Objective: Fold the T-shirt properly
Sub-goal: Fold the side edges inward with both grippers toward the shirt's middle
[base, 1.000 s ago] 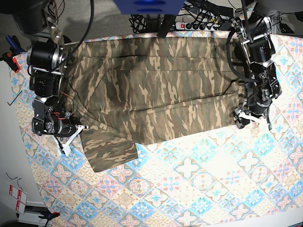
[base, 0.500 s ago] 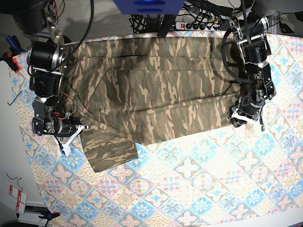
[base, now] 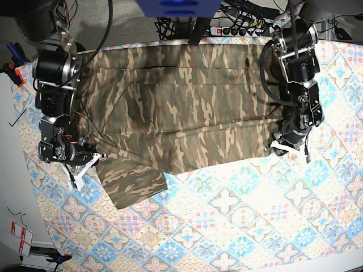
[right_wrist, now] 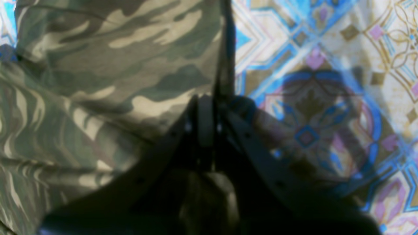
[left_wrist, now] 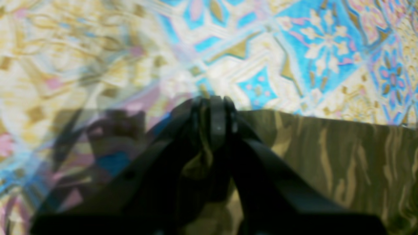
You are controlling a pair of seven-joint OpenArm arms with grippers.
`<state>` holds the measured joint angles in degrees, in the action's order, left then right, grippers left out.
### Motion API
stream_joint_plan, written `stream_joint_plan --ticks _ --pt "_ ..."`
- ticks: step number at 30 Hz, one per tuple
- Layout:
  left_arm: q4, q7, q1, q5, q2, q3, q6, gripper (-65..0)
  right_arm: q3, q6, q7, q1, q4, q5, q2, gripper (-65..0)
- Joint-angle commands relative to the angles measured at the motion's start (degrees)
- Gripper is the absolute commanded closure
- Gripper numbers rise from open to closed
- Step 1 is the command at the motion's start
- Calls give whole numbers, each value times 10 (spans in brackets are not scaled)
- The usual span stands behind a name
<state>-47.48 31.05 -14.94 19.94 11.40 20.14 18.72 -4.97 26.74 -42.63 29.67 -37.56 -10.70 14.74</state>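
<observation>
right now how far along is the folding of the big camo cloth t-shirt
Early stage. Done: the olive, brown and tan camouflage T-shirt lies spread across the pastel blue-pink patterned tablecloth, with one sleeve sticking out at its near edge. In hand: the left gripper and the right gripper are each shut on a pinch of the near hem at opposite ends. Left: the main folds; no compact rectangle yet.

Bench (base: pixel 340 215): covered by a tablecloth (base: pixel 244 226) of pastel blue, pink and cream tile pattern. Lying directly on the cloth: one camouflage T-shirt (base: pixel 181 107), spread across the far half, one short sleeve (base: pixel 133 181) jutting toward the near edge at the base view's left.
</observation>
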Motion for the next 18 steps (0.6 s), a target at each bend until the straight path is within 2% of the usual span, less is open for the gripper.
stream_joint_plan --ticks 1,3,10,18 --pt "-6 17 -15 0 5 -2 3 0 -2 3 13 24 -20 -8 7 -2" --pt "-28 35 -20 2 16 -2 3 0 -3 3 13 24 -32 -8 8 -2" --pt "-145 108 -21 0 17 1 3 0 -4 3 13 26 -67 -8 10 -2" --pt "-216 142 -13 1 17 1 3 0 -6 3 13 24 -116 -8 10 -2"
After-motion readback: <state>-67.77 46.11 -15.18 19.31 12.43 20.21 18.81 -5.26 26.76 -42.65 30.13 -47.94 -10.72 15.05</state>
